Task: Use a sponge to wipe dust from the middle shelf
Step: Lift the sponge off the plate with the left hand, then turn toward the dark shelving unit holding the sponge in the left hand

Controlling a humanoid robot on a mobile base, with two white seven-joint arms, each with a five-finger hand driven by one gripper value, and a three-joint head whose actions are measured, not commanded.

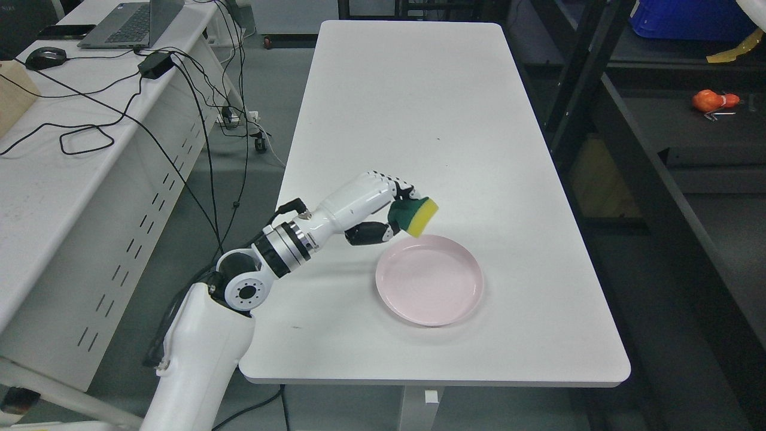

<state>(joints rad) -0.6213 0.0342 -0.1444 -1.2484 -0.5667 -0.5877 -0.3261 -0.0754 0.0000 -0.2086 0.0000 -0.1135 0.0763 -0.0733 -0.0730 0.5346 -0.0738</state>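
**Sponge in hand, shelf not yet reached**

Judged early in the task: sponge (414,216) already picked up and clamped in the left hand (383,209), fingers above and thumb below; carried clear of the bench (419,102), just over the far-left rim of the pink plate (429,287), itself near the bench's front edge; no contact seen between sponge and plate or bench. Still to do, by the look of it: the swing over to the dark shelving (688,179) beyond the bench's right edge, and the wiping itself; no part of any shelf touched by the sponge at this moment; no dust made out on the shelves from this view.

Looked like an ordinary kitchen sponge: yellow foam body with a dark green scouring layer, held tilted, green side toward the fingers, yellow face outward and down; appeared dry and whole, though too small to be sure.

No right hand in view.
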